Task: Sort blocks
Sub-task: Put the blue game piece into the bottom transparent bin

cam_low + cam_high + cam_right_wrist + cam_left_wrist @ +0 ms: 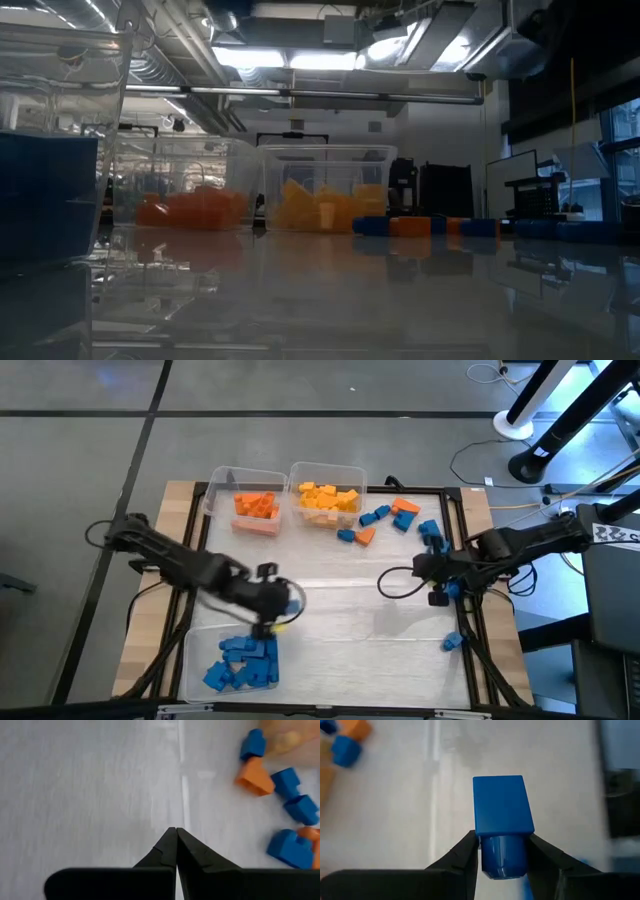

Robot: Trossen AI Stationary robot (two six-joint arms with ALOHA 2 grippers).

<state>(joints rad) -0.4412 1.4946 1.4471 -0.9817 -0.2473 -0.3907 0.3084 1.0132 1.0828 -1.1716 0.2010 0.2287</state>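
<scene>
My left gripper (283, 603) hovers just beyond the far rim of the clear bin of blue blocks (242, 663) at the table's near-left and is shut on a blue block (502, 812). My right gripper (176, 834), shut and empty, hangs over bare table right of centre (422, 571). Loose blue and orange blocks (385, 520) lie on the table beside the yellow bin, and the right wrist view also shows these blocks (280, 795). One blue block (455, 642) lies near the right edge. Only my right gripper shows in the low view. My left gripper pinches the blue block by its round stud (502, 862), one finger (462, 857) on each side of it. The block's flat rectangular body (502, 805) sticks out past the fingertips. The block is lifted clear of the table.
Along the far edge stand a clear bin of orange blocks (252, 507) and a clear bin of yellow blocks (328, 498). More blue blocks (432, 535) lie close to the right arm. A black frame (462, 510) runs around the table. Bare tabletop (340, 610) lies between the arms.
</scene>
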